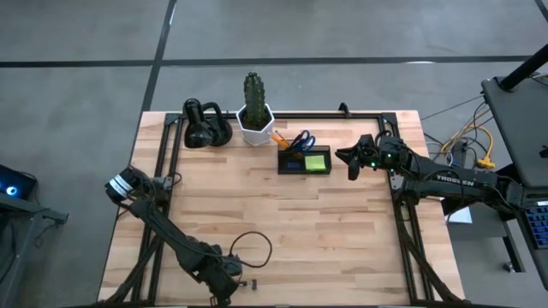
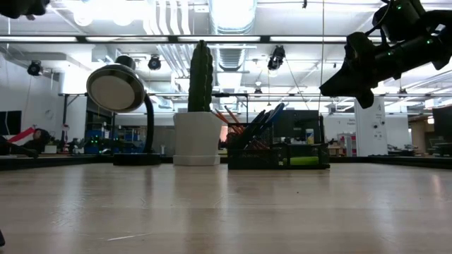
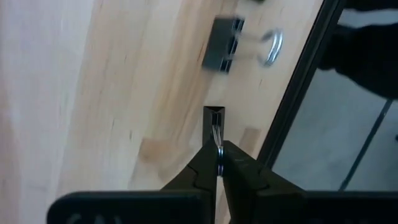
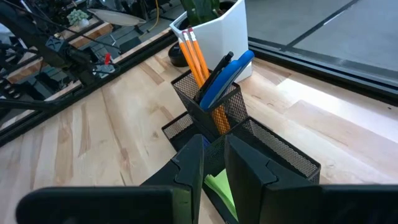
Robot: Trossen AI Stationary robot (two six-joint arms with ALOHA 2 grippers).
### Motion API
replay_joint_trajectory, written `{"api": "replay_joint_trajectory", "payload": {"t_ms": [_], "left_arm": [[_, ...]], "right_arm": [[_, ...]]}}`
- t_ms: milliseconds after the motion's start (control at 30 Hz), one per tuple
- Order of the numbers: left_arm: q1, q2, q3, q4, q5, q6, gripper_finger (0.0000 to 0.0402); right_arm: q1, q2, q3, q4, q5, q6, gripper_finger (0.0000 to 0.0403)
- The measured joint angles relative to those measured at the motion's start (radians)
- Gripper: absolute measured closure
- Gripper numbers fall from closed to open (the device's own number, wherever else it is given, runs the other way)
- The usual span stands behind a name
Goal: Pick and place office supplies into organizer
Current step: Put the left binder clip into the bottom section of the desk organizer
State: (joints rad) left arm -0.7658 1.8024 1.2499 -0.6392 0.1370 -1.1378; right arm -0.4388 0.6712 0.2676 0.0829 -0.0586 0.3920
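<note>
Left gripper [image 3: 219, 163], down at the table's near edge, looks pinched on a binder clip's [image 3: 215, 118] wire handle. Lift straight, clear of the second clip [image 3: 222, 43] beside it, then carry it to the organizer [image 1: 304, 162] slightly right of centre, which the right gripper [image 1: 351, 162] hovers just beside.

Robotics lab / open workshop hall. Wood tabletop [image 1: 282, 222] in black frame on grey concrete floor [image 1: 77, 94]; behind the cactus pot [image 2: 197, 138]: exposed ceiling ducts [image 2: 233, 14], strip lights, equipment racks. Cables, laptop beside tabletop.
</note>
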Motion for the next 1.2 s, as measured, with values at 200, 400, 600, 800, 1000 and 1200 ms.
{"api": "replay_joint_trajectory", "payload": {"t_ms": [200, 400, 600, 800, 1000, 1200], "left_arm": [[0.001, -0.043, 0.002, -0.072, 0.049, 0.030, 0.0401], [0.033, -0.117, 0.003, -0.166, 0.039, 0.059, 0.0401], [0.121, -0.186, 0.003, -0.191, -0.040, 0.166, 0.0401], [0.292, -0.207, 0.027, -0.187, -0.092, 0.389, 0.0401], [0.496, -0.206, 0.049, -0.171, -0.094, 0.582, 0.0401], [0.675, -0.197, 0.102, -0.103, -0.097, 0.767, 0.0401]], "right_arm": [[0.000, 0.000, 0.000, 0.000, 0.000, 0.000, 0.0346], [0.000, 0.000, 0.000, 0.000, 0.002, 0.000, 0.0346], [0.000, 0.000, 0.000, 0.000, 0.002, 0.000, 0.0346], [0.000, 0.000, 0.000, 0.000, 0.002, 0.001, 0.0346], [0.000, 0.000, 0.000, 0.000, 0.000, 0.006, 0.0346], [0.000, 0.000, 0.000, 0.000, -0.001, 0.004, 0.0346]]}}
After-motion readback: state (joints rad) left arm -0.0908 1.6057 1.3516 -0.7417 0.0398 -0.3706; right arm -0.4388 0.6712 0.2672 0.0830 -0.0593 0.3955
